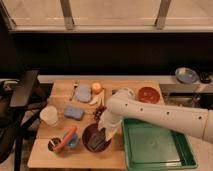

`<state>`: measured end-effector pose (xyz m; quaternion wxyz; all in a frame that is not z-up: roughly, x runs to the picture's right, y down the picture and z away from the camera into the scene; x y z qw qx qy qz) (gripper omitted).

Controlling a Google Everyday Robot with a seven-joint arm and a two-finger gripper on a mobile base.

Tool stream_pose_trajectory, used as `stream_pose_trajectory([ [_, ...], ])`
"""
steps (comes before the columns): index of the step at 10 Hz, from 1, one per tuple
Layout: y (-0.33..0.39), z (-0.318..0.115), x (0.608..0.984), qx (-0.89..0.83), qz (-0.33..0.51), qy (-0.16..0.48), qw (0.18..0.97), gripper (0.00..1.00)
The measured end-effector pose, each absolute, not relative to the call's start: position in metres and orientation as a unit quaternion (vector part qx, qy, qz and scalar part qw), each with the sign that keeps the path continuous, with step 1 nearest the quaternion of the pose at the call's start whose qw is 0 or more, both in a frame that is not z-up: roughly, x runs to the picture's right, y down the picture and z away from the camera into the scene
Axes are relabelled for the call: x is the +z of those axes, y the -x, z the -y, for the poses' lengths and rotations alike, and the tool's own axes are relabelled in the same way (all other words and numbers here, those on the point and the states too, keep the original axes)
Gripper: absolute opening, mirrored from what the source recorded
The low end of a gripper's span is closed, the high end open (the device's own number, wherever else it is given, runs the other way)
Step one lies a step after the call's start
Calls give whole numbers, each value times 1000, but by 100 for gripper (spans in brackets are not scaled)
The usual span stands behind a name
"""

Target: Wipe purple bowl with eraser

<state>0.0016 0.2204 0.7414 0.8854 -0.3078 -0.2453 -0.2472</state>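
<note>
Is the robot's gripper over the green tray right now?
No, the gripper is down in the purple bowl, pressing the dark eraser inside it, left of the green tray.

Pretty soft pic overall, edges fuzzy, fine detail mushy. Light's warm and comes from above, the wooden table (55, 155) and white arm (160, 116) lit well, w/ a bright strip along the top windows. Band behind the table is nearly black. Gripper (106, 131) sits low over the purple bowl (88, 136), shadowing it
</note>
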Motion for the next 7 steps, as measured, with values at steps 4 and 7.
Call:
stream_pose_trajectory([
  [4, -11, -187, 757, -247, 215, 306, 894, 0],
  [7, 9, -179, 763, -259, 224, 302, 890, 0],
])
